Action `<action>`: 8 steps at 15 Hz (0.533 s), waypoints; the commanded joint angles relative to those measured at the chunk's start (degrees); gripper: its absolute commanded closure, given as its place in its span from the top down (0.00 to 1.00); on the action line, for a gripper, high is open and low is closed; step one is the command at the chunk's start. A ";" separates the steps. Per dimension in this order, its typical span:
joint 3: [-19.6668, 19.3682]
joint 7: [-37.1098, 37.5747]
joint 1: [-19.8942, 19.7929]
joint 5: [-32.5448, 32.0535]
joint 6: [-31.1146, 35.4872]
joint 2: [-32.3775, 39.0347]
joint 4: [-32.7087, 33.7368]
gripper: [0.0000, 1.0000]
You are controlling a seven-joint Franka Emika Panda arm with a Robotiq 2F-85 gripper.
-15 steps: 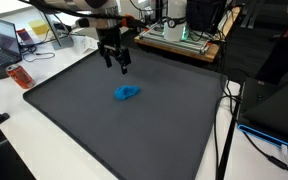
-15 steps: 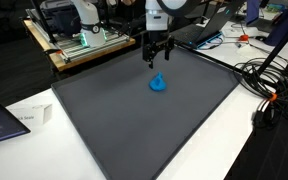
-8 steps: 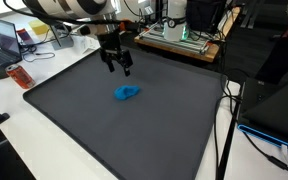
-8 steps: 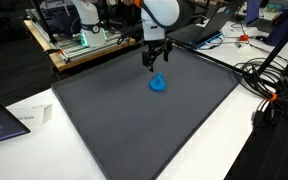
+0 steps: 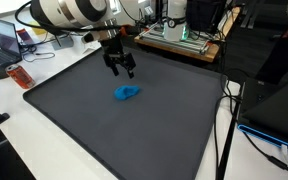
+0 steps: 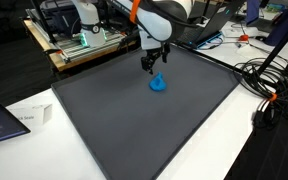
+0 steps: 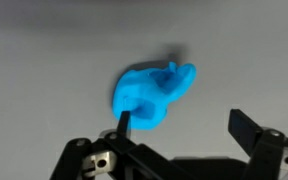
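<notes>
Lab w/ laptop [image 5: 6,41], cables [image 6: 271,88], electronics bench [image 5: 176,36].

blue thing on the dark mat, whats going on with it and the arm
A robot arm holds its tool just above a small blue object that lies on a dark grey mat. In the wrist view the jaws stand open with the object below them, and nothing is gripped. The tool hovers, not touching the object.

Open mat [image 5: 94,130] surrounds the blue lump [image 5: 127,93]; equipment [image 5: 179,38] crowds its far edge.
</notes>
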 commanded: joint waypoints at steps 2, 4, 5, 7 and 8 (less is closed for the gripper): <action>5.36 -2.69 -4.19 -2.73 1.85 3.89 0.23 1.00; 7.00 -2.69 -5.57 -4.03 1.85 5.12 0.20 1.00; 7.41 -2.69 -6.06 -4.34 1.85 5.62 0.44 1.00; 8.99 -2.69 -7.36 -5.77 1.84 6.94 0.41 1.00; 9.71 -2.69 -7.99 -6.28 1.84 7.55 0.35 1.00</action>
